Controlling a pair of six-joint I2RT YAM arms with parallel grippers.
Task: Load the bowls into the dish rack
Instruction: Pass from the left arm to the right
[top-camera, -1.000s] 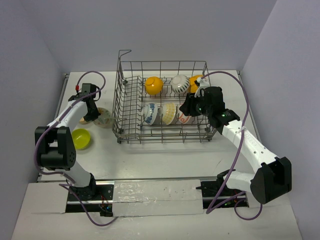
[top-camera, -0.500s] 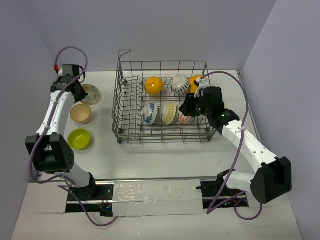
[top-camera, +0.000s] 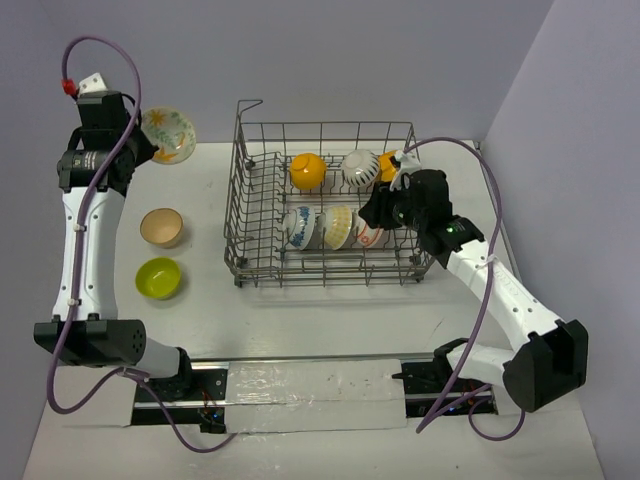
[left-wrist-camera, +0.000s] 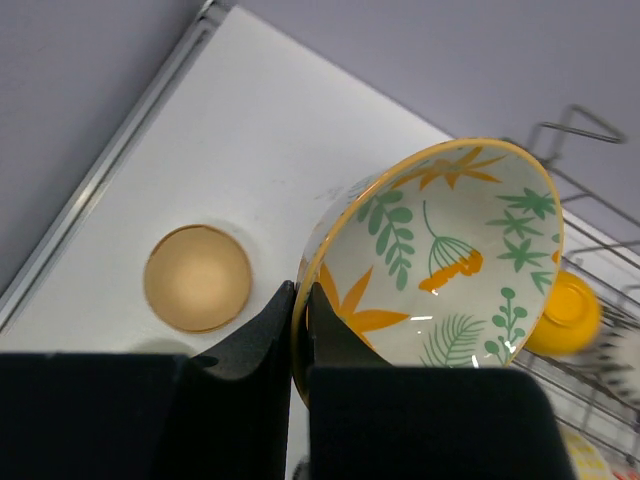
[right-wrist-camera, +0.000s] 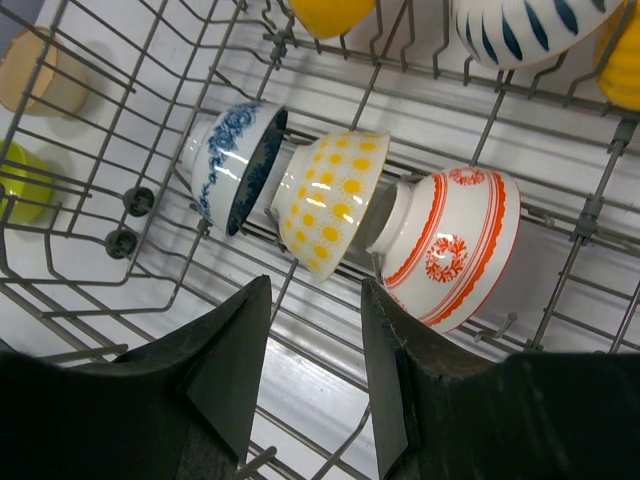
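Note:
My left gripper is shut on the rim of a white bowl with green and orange leaves, held high at the far left; the pinched rim shows in the left wrist view. A tan bowl and a lime green bowl sit on the table left of the dish rack. The rack holds two orange-yellow bowls, a white striped one, a blue-patterned one, a yellow-dotted one and a red-and-white one. My right gripper is open and empty above the rack's front right.
The rack's raised corner handle stands at its far left corner. Grey walls close the table at the back and on both sides. The rack's upright tines stand under the right gripper.
My left arm has lifted the leaf-patterned bowl off the table, up and toward the back left, uncovering the tan bowl. The right arm has hardly moved.

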